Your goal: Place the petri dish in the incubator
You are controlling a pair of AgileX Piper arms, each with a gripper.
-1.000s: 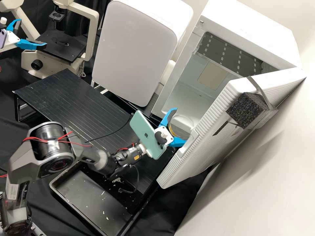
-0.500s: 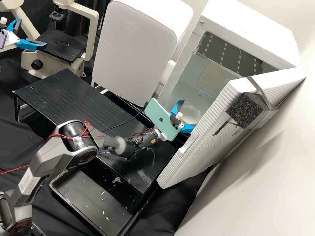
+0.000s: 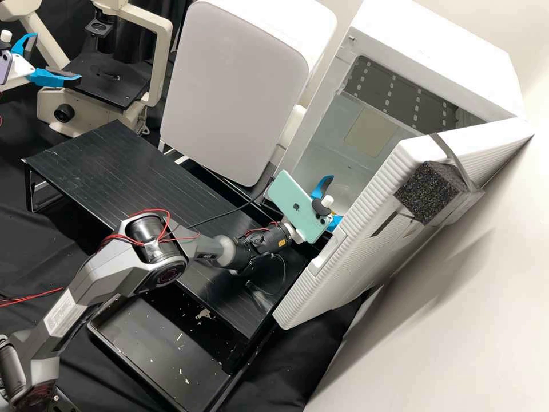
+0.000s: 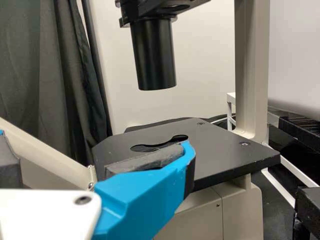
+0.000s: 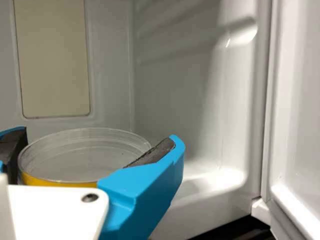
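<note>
In the high view, my right gripper point(image 3: 333, 199) is at the lower part of the open white incubator point(image 3: 434, 63), shut on the clear petri dish point(image 3: 343, 194). The right wrist view has the round dish point(image 5: 82, 155), yellow along its lower edge, between the two fingers of my right gripper point(image 5: 98, 136); the incubator's white inner walls point(image 5: 175, 95) surround it. Its underside is hidden. At the upper left of the high view, my left gripper point(image 3: 55, 59) stands open beside the microscope. In the left wrist view, nothing is between the fingers of my left gripper point(image 4: 95, 155).
The incubator's ribbed door point(image 3: 349, 269) stands open close to the right arm. A black slatted stand point(image 3: 126, 171) lies below that arm, with a black tray point(image 3: 154, 343) in front. The microscope's stage point(image 4: 225, 155) is near my left gripper, and a large white appliance point(image 3: 234, 86) stands between the microscope and the incubator.
My right gripper has moved right and up in the high view, deeper into the incubator opening, carrying the petri dish. The left gripper has kept still.
</note>
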